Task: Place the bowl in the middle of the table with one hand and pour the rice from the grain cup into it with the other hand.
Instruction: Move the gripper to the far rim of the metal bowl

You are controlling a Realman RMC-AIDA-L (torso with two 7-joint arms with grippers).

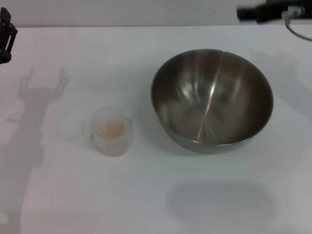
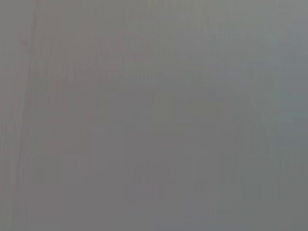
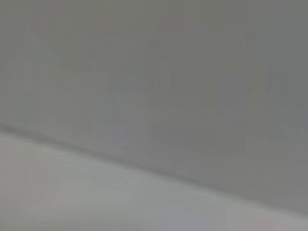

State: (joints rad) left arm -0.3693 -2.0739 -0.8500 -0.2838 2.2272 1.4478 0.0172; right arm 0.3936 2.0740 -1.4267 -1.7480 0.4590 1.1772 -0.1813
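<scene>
Nothing of the task looks started yet, judging by how things lie. The stainless-steel bowl sits on the white table to the right of centre and somewhat toward the far side, empty, its shiny inside showing only reflections. It would need a shift left and nearer to count as being in the middle. The clear plastic grain cup stands upright to the left of the bowl, near it but apart, with table showing between the two. The rice is all in the cup as a pale beige layer; no grains show on the table or in the bowl.

The left gripper hangs at the far left edge of the head view, well apart from the cup, holding nothing. Only a dark part of it shows (its shadow falls on the table below, forked like spread fingers, but that is too weak a clue), so how its fingers stand cannot be told. The right gripper is at the far right corner, beyond the bowl and apart from it, also carrying nothing, and its fingers cannot be made out either.

Both wrist views show only blank grey surface, with none of the task's things in them.

Both steps are left: moving the bowl with one hand, then lifting the cup and tipping the rice in with the other.
</scene>
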